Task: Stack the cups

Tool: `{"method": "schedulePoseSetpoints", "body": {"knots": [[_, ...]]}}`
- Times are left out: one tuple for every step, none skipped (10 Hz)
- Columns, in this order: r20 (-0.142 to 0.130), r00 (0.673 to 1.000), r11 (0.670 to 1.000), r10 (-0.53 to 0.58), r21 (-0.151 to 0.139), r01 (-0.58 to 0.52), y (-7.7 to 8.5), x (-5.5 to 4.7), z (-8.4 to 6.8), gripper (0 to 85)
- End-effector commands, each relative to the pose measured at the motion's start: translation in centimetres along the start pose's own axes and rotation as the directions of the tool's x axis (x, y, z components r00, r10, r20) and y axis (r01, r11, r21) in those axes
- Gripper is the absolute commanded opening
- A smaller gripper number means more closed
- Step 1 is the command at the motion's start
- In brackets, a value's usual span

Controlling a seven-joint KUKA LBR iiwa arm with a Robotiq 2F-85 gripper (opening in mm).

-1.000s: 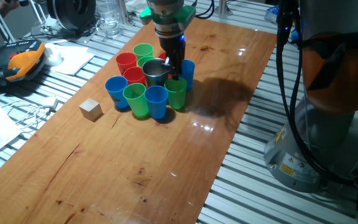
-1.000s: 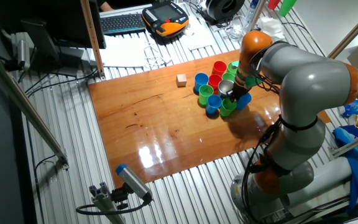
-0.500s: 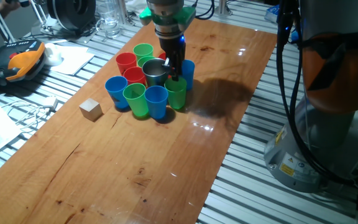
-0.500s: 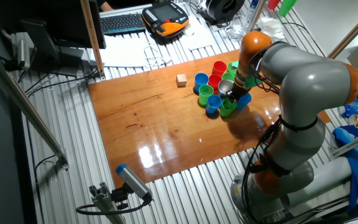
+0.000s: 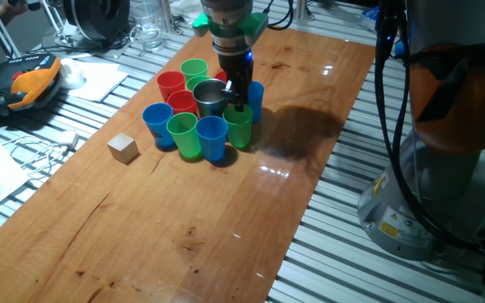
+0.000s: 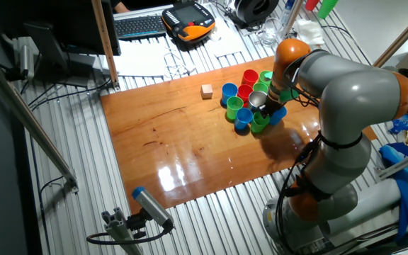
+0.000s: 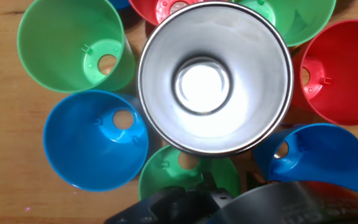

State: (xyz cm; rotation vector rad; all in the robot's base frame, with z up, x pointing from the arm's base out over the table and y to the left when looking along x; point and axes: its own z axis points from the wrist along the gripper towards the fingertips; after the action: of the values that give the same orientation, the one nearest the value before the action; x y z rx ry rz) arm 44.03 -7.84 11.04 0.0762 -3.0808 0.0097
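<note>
A: Where are the cups sitting?

B: They are standing upright, mouths up, packed in a tight cluster on the wooden table. The steel cup is sitting in the middle, with red, green and blue cups touching or nearly touching around it. A wooden cube is lying well apart, to one side.

A: What is the gripper doing?

B: The gripper is reaching straight down at a green cup's rim, beside the steel cup. The fingers are over the green cup, probably to pinch the wall, since the crowding is leaving little room outside. I cannot tell how wide it is open, but it is not gripping yet.

A: What is each view adding?

B: The hand view is looking down into the steel cup, showing it empty, with a hole in each plastic cup's base; only a dark part of the hand is showing at the bottom edge. The fixed views are showing the whole cluster, the cube and the arm's approach.
</note>
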Motion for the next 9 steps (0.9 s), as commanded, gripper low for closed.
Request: {"method": "schedulePoseSetpoints", "body": {"knots": [[0.003,1.000,1.000,0.000,0.000,0.000,0.00,0.03,0.06,34.0],[0.009,1.000,1.000,0.002,0.000,-0.002,0.04,0.14,0.23,34.0],[0.016,1.000,1.000,0.006,0.001,-0.006,0.19,0.23,0.41,34.0],[0.025,1.000,1.000,0.011,0.001,-0.011,0.42,0.33,0.64,34.0],[0.031,0.999,1.000,0.014,0.003,-0.014,0.58,0.37,0.86,34.0],[0.034,0.999,1.000,0.014,0.003,-0.014,0.59,0.30,0.94,34.0],[0.037,0.999,1.000,0.011,0.003,-0.011,0.59,0.27,0.95,34.0],[0.037,0.999,1.000,0.001,-0.001,-0.001,0.58,0.25,0.93,34.0],[0.034,0.999,1.000,-0.014,-0.004,0.014,0.58,0.24,0.91,17.0]]}}
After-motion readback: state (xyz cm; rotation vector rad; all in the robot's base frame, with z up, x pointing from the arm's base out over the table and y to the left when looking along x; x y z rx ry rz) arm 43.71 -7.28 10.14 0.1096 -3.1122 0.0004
